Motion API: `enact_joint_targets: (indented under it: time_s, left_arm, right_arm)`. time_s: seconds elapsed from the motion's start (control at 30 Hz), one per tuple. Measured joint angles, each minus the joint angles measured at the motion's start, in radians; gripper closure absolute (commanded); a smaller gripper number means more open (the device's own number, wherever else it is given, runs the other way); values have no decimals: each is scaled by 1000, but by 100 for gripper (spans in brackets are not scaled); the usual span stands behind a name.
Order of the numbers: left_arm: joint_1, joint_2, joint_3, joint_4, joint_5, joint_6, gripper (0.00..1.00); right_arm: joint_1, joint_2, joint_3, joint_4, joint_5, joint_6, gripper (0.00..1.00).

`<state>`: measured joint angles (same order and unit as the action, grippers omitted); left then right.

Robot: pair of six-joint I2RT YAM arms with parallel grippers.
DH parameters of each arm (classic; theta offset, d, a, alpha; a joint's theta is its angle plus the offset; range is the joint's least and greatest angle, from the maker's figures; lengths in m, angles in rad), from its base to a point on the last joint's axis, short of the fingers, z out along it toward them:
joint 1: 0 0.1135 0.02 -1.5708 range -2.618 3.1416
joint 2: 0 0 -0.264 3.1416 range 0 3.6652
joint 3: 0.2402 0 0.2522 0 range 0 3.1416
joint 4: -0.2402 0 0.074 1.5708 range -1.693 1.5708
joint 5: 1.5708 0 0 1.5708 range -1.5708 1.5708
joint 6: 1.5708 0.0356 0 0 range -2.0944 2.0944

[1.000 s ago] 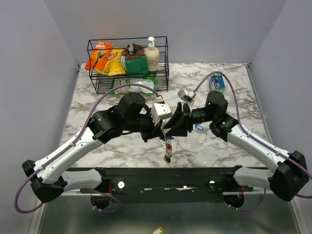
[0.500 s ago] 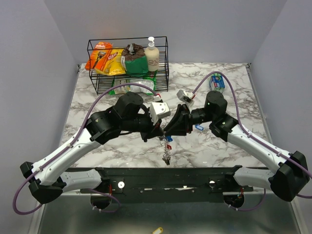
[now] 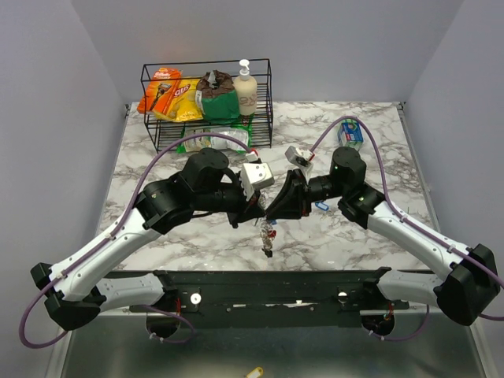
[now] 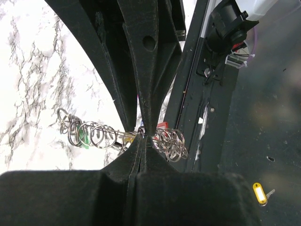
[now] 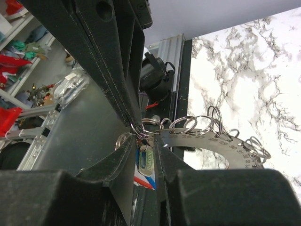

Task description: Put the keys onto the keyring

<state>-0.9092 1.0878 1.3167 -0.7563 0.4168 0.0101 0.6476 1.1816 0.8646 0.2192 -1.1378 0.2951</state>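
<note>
Silver keyring [image 5: 202,140]: a flat curved band held above the marble counter [image 3: 370,236]; stamped two-digit numbers run along it, too fine to read surely; small wire loops are threaded on it
Keys [image 3: 268,236]: hang in a bunch just below the meeting fingertips; a green tag [image 4: 83,140] and a red tag [image 4: 162,125] show among the loops
Key label: separate blue and red tags with white labels [image 5: 146,162], print too blurred to read
Left fingers [image 4: 94,197]: pressed together on the keyring, loops strung to either side of the pinch
Right fingers [image 5: 70,197]: nearly together, tips still parted around one key's small loop, its tag hanging between them
Left arm [image 3: 169,201]: elbow bent, wrist pointing right
Right arm [image 3: 354,189]: elbow bent, wrist pointing left, tip to tip with the other
Wire rack [image 3: 206,102]: snack bags and a pump bottle, print too small to read
</note>
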Motion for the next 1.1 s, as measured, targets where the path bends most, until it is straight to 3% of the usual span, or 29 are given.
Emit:
enact_joint_targets:
  time_s: [0.33, 0.5, 0.87, 0.97, 1.1]
  left_arm:
    - [0, 8, 0, 7, 0, -4, 100]
    - [3, 11, 0, 11, 2, -4, 100]
    - [6, 40, 3, 6, 0, -3, 100]
    - [6, 41, 3, 6, 0, -3, 100]
    - [6, 40, 3, 6, 0, -2, 100]
  right_arm:
    - [-1, -15, 0, -4, 4, 21, 86]
    - [-2, -15, 0, -4, 4, 31, 88]
    - [0, -70, 0, -93, 67, -32, 43]
    - [2, -106, 0, -92, 84, -53, 37]
    - [5, -121, 0, -90, 87, -69, 37]
